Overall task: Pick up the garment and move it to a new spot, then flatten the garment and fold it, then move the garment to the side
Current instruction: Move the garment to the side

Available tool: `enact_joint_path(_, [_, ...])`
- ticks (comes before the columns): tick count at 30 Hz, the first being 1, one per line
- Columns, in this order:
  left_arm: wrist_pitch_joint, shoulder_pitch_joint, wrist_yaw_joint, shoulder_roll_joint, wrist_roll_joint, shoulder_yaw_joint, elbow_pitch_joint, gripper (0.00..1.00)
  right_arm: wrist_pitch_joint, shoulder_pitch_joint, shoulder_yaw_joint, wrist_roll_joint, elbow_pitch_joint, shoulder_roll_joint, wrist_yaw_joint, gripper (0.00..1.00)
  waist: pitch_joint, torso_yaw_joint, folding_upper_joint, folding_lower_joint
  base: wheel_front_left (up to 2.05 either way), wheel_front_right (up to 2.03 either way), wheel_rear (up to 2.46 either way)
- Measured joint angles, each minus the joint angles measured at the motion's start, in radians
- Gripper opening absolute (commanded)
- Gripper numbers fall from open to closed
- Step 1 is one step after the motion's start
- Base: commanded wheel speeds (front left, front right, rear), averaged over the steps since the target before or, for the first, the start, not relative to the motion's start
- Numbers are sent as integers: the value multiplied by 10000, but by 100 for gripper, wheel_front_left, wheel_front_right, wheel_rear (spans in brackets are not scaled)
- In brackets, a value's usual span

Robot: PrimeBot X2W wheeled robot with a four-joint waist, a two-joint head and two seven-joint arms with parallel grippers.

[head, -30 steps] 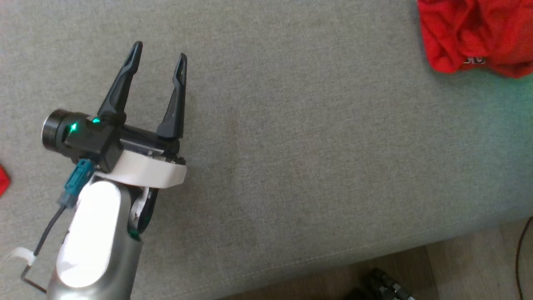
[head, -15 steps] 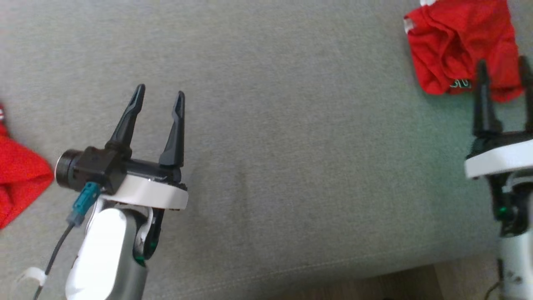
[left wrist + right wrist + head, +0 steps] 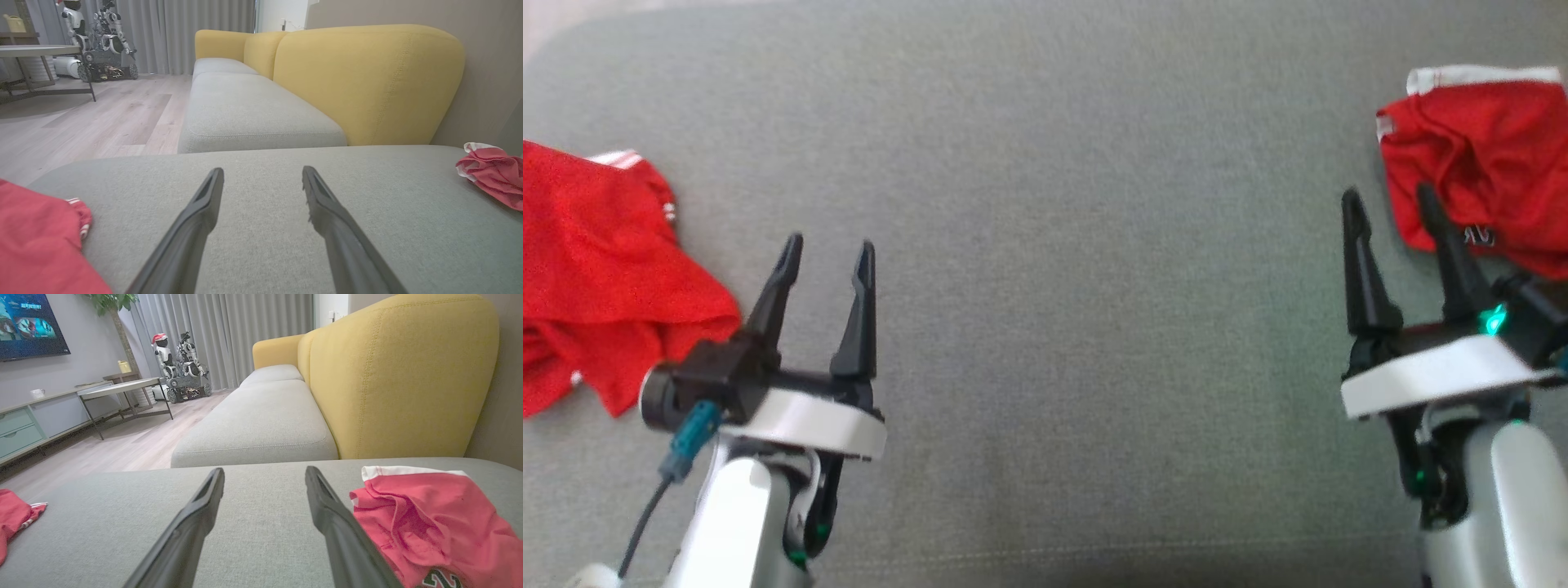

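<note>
My left claw (image 3: pixel 829 242) and right claw (image 3: pixel 1388 193) both open, empty. Red garment (image 3: pixel 1486 147) beside the right looks bunched, though the view's soft. If I pinch one layer, it drags.

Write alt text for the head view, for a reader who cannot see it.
Two open, empty tools, the left tool and the right tool, point up over a grey cushion. A crumpled red garment lies at the left edge; a second red garment, white-trimmed, lies at the upper right.
</note>
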Motion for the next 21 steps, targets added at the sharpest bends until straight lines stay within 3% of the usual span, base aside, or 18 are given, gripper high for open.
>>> enact_joint_path(21, [205,1749,192,173,-104,-59,75,100,-276,1696,42,-115,355,240,0,100,-1711,287,0,0,0,0,0])
